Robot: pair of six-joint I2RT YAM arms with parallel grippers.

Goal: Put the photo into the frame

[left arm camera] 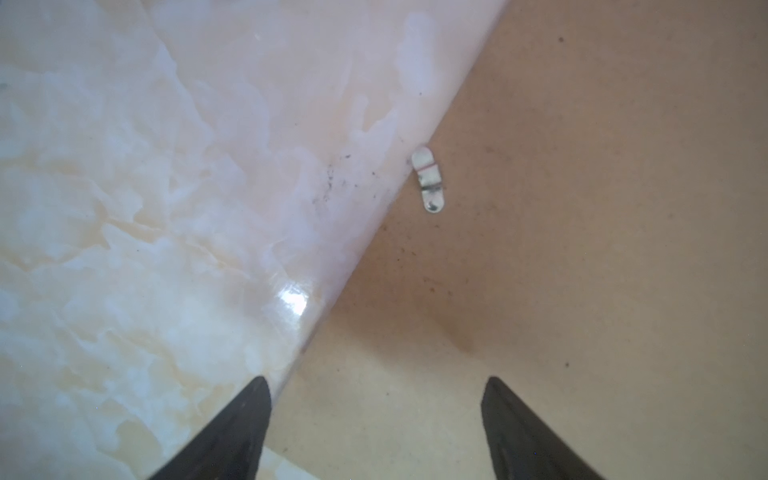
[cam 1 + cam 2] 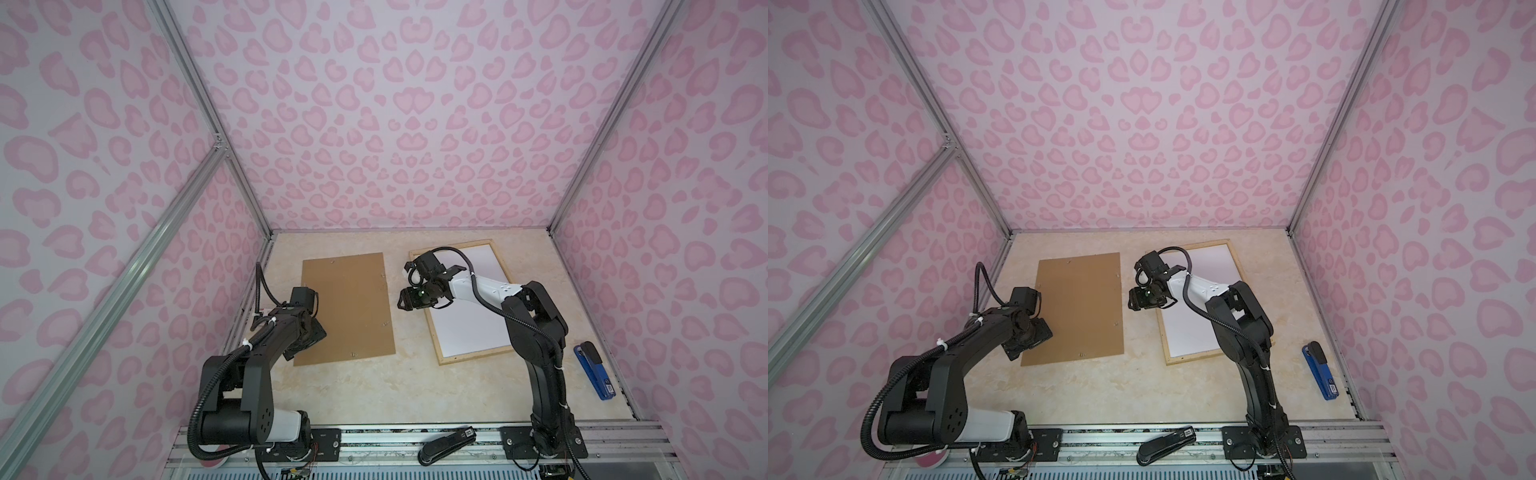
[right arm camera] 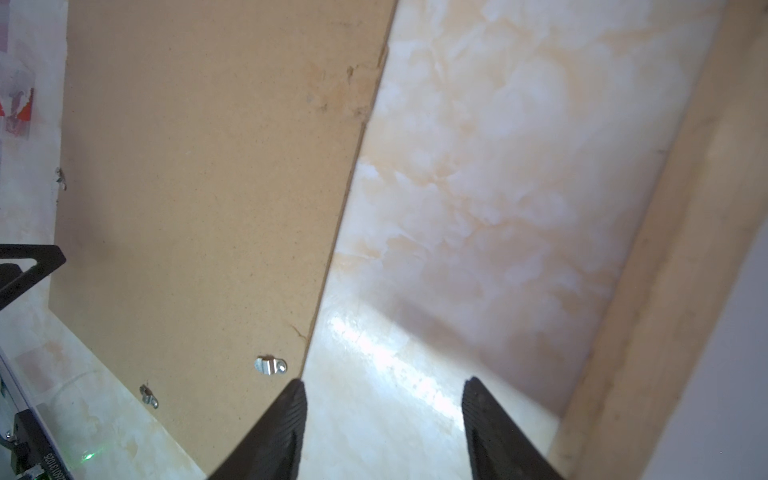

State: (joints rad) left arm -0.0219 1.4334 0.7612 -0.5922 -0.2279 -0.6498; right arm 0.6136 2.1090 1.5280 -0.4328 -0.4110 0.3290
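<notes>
Photo: the white sheet (image 2: pixel 465 328) lying inside the frame (image 2: pixel 469 356) is, I judge, the photo with its plain back up; no printed side shows in any view.
Left gripper (image 1: pixel 376 386): fingers wide apart and empty, low over the left edge of the brown backing board (image 2: pixel 349 307). One fingertip is above the table (image 2: pixel 374 395), the other above the board.
Right gripper (image 3: pixel 383 384): fingers partly apart with nothing between them, above the bare strip of table between board and frame.
Risk, board: it lies flat on a glossy table, so a fingertip may slip past the edge and push the board away instead of lifting it.
Risk, clip: the metal turn clip (image 1: pixel 429 180) sits just beside that edge and could catch a finger.
Risk, photo: the right arm reaches across the frame, and a low move could drag the sheet out of place.
Only the top views show: the whole layout, the blue stapler (image 2: pixel 592 372) and the black stapler (image 2: pixel 446 449) at the front.
Only the wrist views show: the gap between the fingers, the shape of the clips and the scuffed board edge.
</notes>
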